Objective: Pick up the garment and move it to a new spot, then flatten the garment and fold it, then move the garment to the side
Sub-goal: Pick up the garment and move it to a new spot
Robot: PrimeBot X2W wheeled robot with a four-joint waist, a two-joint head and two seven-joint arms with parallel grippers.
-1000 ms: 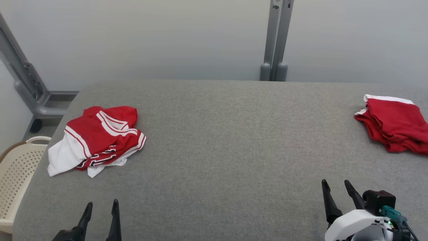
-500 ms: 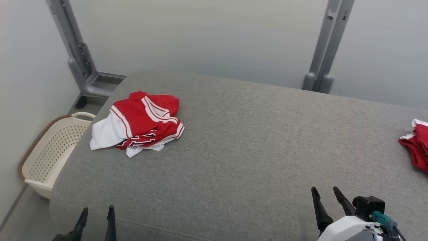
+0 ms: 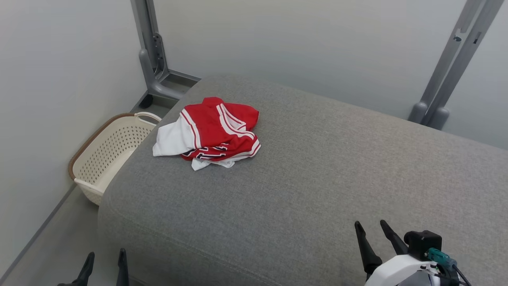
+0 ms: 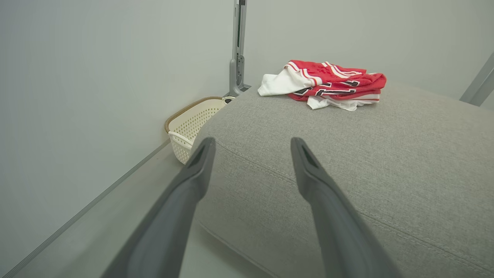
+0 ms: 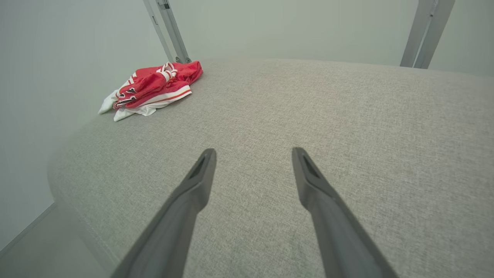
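A crumpled red and white garment (image 3: 208,133) with dark lettering lies near the far left end of the grey padded table (image 3: 317,178). The left wrist view has the garment (image 4: 328,83) ahead and to the right, the right wrist view has the garment (image 5: 152,88) far ahead on the left. My left gripper (image 3: 105,256) hangs open off the table's near left corner, above the floor, its fingers (image 4: 193,173) spread and empty. My right gripper (image 3: 371,227) is open over the table's near right part, nothing between its fingers (image 5: 312,181).
A cream perforated laundry basket (image 3: 107,155) stands on the floor against the table's left end, beside the wall. Grey metal posts (image 3: 152,59) rise behind the table at the left and at the right (image 3: 448,75).
The head camera has swung left: the garment now sits nearer the picture's middle, the basket is in fuller view, and the red clothes at the right have left the picture. Both grippers stay open.
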